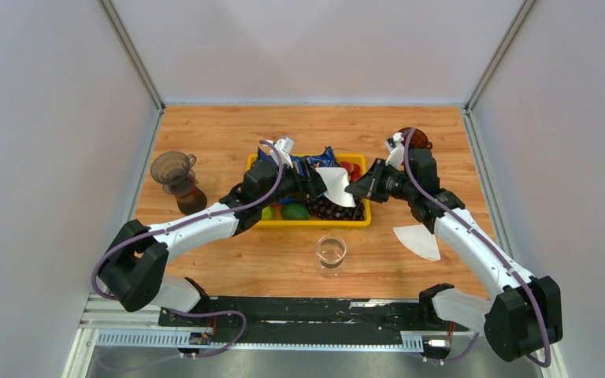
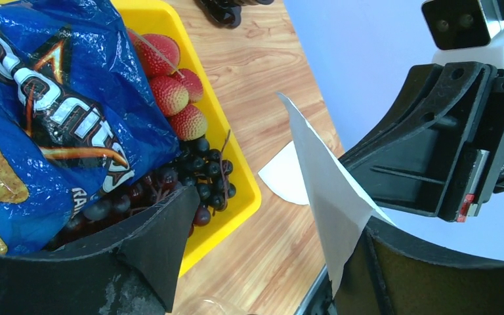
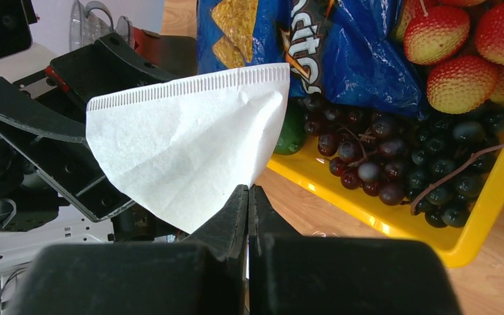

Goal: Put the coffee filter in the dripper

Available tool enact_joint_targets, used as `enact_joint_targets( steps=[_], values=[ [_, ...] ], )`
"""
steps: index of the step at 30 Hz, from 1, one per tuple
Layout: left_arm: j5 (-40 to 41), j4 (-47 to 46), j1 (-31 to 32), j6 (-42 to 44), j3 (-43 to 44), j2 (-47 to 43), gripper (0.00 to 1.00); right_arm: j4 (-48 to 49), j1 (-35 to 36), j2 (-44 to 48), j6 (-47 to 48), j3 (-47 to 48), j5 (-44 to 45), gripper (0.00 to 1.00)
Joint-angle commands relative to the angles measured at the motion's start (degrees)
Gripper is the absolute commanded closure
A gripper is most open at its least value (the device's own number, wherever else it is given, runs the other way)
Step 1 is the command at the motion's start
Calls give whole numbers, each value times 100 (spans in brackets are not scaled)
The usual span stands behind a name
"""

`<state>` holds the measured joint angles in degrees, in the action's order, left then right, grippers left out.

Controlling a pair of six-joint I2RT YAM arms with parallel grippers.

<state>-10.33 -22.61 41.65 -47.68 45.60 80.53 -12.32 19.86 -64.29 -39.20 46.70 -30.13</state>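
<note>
Wooden table (image 1: 268,264); white fan-shaped coffee filter (image 3: 184,147), crimped edge uppermost

I'm seeing left arm (image 1: 197,224) and right arm (image 1: 473,244) wearing white shells over long links, with chunky black housings bulging at joints. Purple cable is trailing along each arm, looping free near bases. Left gripper (image 2: 279,210) is showing broad matte-black fingers, one scuffed grey. Right gripper (image 3: 248,193) is showing thin, tapering black fingers. Small red tab is marking each gripper body.
</note>
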Motion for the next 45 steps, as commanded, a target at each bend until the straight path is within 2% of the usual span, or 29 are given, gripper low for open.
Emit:
enact_joint_targets(
  steps=[1,6,9,12,13,14,15,17,19,23,26,27,28,31,37,40,45],
  values=[
    [-63,-343,44,-64,235,-60,24,487,61,-50,-281,-41,-201,100],
    [-44,-343,45,-57,257,-28,43,561,124,-117,-330,-43,-291,99],
    [-63,-341,45,-70,300,6,50,597,177,-164,-340,-30,-300,98],
    [-104,-328,45,-86,335,28,64,607,200,-223,-328,-3,-305,95],
    [-102,-317,45,-91,344,27,72,608,198,-238,-332,-5,-271,93],
    [-93,-297,45,-96,344,30,75,608,201,-248,-334,-3,-220,89],
    [-66,-251,45,-100,348,19,85,607,195,-250,-329,-3,-179,85],
    [23,-113,45,-113,363,1,97,607,198,-251,-289,14,-132,72],
    [194,224,45,-90,426,-2,99,604,196,-242,-173,51,-48,56],
    [553,1308,45,-11,791,31,100,599,197,-154,179,163,182,38],
    [740,1898,45,-35,1040,57,100,592,260,-9,591,246,477,10],
    [781,2104,45,-46,1079,74,100,584,356,42,829,279,606,3],
    [860,2253,45,-83,1163,80,100,580,454,86,1016,307,726,1],
    [1000,2832,45,-134,1359,131,100,547,974,207,1901,437,1175,0],
    [1002,3164,43,-112,1601,256,100,837,2532,465,3710,378,3452,0],
    [900,3269,44,-84,1686,293,100,978,2785,397,4057,353,3999,1],
    [936,3345,44,-93,1704,243,100,1006,2918,136,4362,381,4137,5]
  ],
)
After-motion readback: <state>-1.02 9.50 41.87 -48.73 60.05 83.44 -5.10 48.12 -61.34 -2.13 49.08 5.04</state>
